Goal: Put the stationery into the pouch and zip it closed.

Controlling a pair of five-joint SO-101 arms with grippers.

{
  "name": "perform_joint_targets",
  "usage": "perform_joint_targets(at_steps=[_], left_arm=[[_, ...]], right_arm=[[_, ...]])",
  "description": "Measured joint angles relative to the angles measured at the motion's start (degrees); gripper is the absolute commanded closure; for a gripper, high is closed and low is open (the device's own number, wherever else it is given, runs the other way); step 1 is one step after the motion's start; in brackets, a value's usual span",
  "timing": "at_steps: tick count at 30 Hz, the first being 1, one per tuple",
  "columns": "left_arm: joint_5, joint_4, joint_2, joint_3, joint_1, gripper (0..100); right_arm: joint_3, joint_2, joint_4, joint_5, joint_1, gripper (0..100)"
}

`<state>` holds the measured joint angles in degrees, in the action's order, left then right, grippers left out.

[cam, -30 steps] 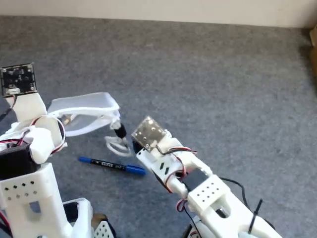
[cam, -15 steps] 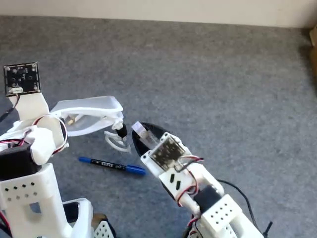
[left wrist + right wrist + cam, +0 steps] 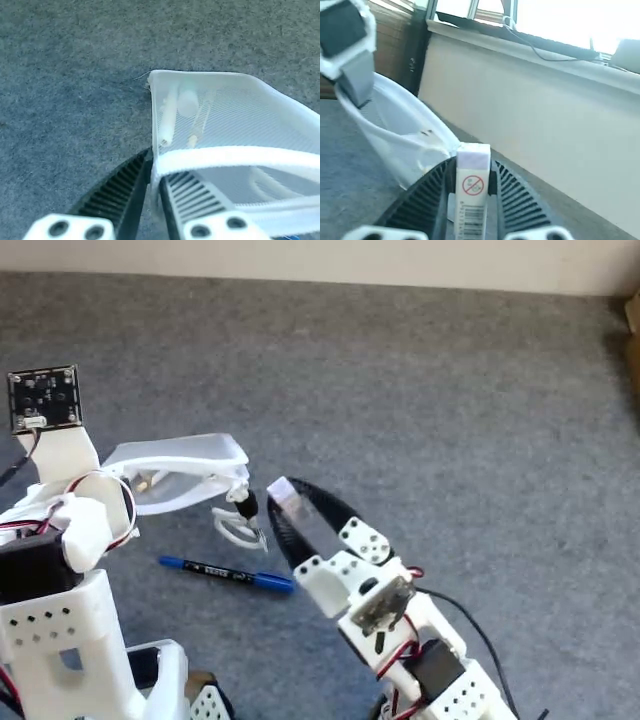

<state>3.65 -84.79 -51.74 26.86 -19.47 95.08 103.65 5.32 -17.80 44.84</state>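
My left gripper point(image 3: 155, 172) is shut on the rim of the white mesh pouch point(image 3: 225, 120), holding it up off the carpet with its mouth facing the right arm. Pale stick-shaped items point(image 3: 167, 120) lie inside the mesh. In the high view the pouch point(image 3: 175, 475) hangs at the left, its black zipper pull point(image 3: 245, 506) and white cord loop point(image 3: 238, 531) dangling at the mouth. My right gripper point(image 3: 283, 502) is shut on a white eraser point(image 3: 281, 490) just right of that mouth. The eraser point(image 3: 471, 192) stands upright between the black fingers, with the pouch point(image 3: 405, 135) close behind. A blue pen point(image 3: 226, 573) lies on the carpet below the pouch.
Grey carpet point(image 3: 450, 400) covers the floor, with open room to the right and far side. A pale wall base runs along the far edge. The left arm's base point(image 3: 60, 640) stands at the near left, close to the pen.
The right arm has drawn back toward the near edge and tipped its gripper up, so the fingers and eraser now show beside the pouch mouth. The left arm and pouch shifted slightly right.
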Motion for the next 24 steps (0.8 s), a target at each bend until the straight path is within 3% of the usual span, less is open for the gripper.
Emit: perform_joint_targets(at_steps=[12, 24], left_arm=[[0.4, 0.0, 0.0, 0.0, 0.0, 99], [0.4, 0.0, 0.0, 0.0, 0.0, 99]], right_arm=[[-5.5, 0.0, 0.0, 0.0, 12.3, 99.4], [-9.2, 0.0, -0.7, 0.0, 17.6, 99.4]])
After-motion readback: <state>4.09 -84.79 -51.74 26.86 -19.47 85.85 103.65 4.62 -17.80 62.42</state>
